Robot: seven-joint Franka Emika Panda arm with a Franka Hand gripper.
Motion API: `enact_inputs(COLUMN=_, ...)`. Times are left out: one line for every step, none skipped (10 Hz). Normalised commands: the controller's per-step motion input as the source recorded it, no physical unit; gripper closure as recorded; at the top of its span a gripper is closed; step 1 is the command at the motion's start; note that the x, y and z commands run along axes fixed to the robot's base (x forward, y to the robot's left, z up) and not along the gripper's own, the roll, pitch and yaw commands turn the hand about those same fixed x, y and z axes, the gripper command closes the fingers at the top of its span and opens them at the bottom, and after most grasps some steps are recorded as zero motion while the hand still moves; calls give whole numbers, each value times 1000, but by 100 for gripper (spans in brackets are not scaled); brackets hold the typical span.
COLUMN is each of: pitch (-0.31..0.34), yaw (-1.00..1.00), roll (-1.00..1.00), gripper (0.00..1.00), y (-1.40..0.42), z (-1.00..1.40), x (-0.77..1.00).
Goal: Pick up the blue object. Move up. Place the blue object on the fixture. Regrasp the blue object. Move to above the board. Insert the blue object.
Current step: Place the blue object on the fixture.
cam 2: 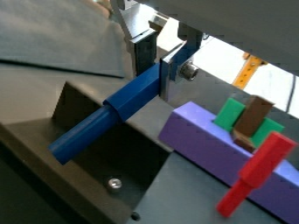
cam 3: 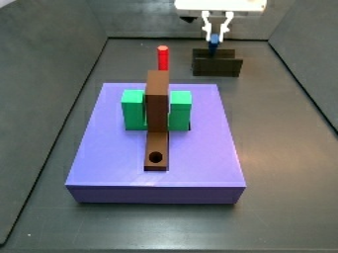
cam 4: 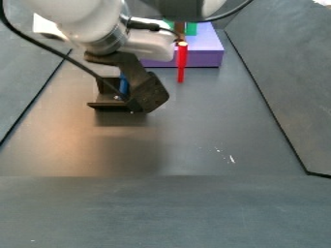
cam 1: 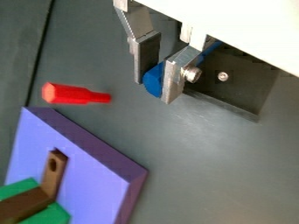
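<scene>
The blue object [cam 2: 100,122] is a slim blue peg held slanted over the fixture [cam 2: 111,162], a dark box-like holder. My gripper [cam 2: 156,80] is shut on the peg's upper end, a silver finger pressed to each side. In a wrist view only the peg's blue end [cam 1: 152,83] shows between the fingers [cam 1: 173,77], with the fixture [cam 1: 239,83] behind it. In a side view my gripper [cam 3: 214,36] hangs over the fixture [cam 3: 216,63] at the back, beyond the purple board [cam 3: 199,148]. In a side view the arm hides most of the peg [cam 4: 123,87].
A red peg [cam 3: 164,56] stands upright between the board and the fixture. The board carries a green block [cam 3: 132,109] and a long brown bar [cam 3: 157,119] with a round hole. Dark walls rise on both sides of the floor.
</scene>
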Motion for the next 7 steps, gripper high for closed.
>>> enact_inputs(pitch=140, yaw=0, roll=0, gripper=100, y=-71, z=-189, x=283)
enact_inputs(pitch=180, yaw=0, roll=-37, gripper=100, y=-37, z=-154, x=220)
enact_inputs(pitch=303, yaw=40, roll=-74, gripper=100, y=0, z=-83, x=294)
enact_inputs(pitch=243, yaw=300, roll=-74, gripper=100, y=0, z=-129, x=334)
enact_inputs(pitch=186, yaw=363, roll=-23, gripper=100, y=0, z=-149, x=351)
enact_inputs(pitch=120, yaw=249, roll=0, gripper=100, y=0, z=-134, x=191)
enact_inputs(pitch=57, yaw=111, roll=0, gripper=100, y=0, z=-160, x=66)
